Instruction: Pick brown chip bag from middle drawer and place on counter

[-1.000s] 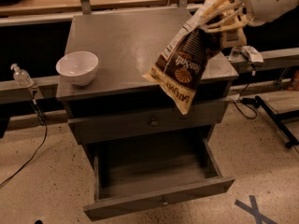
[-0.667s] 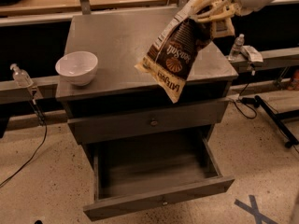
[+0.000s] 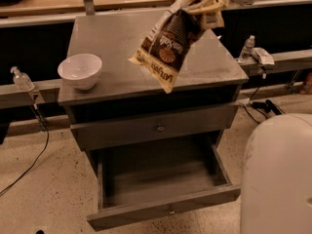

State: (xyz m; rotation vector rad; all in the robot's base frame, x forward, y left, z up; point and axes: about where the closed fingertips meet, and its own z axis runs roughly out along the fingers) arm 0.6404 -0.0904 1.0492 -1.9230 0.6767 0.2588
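One gripper (image 3: 202,1): was at the top edge of view, above the counter's back right; its cream fingers were clenched on the bag's upper end
Brown chip bag (image 3: 168,45): hung tilted from the gripper over the counter (image 3: 112,38); its lower corner pointed toward the front edge
Middle drawer (image 3: 165,209): stood pulled open below; its grey floor showed
White bowl (image 3: 80,71): sat upright at the counter's front left; well apart from the bag
Upper drawer (image 3: 156,127): was closed; a round knob sat at its centre
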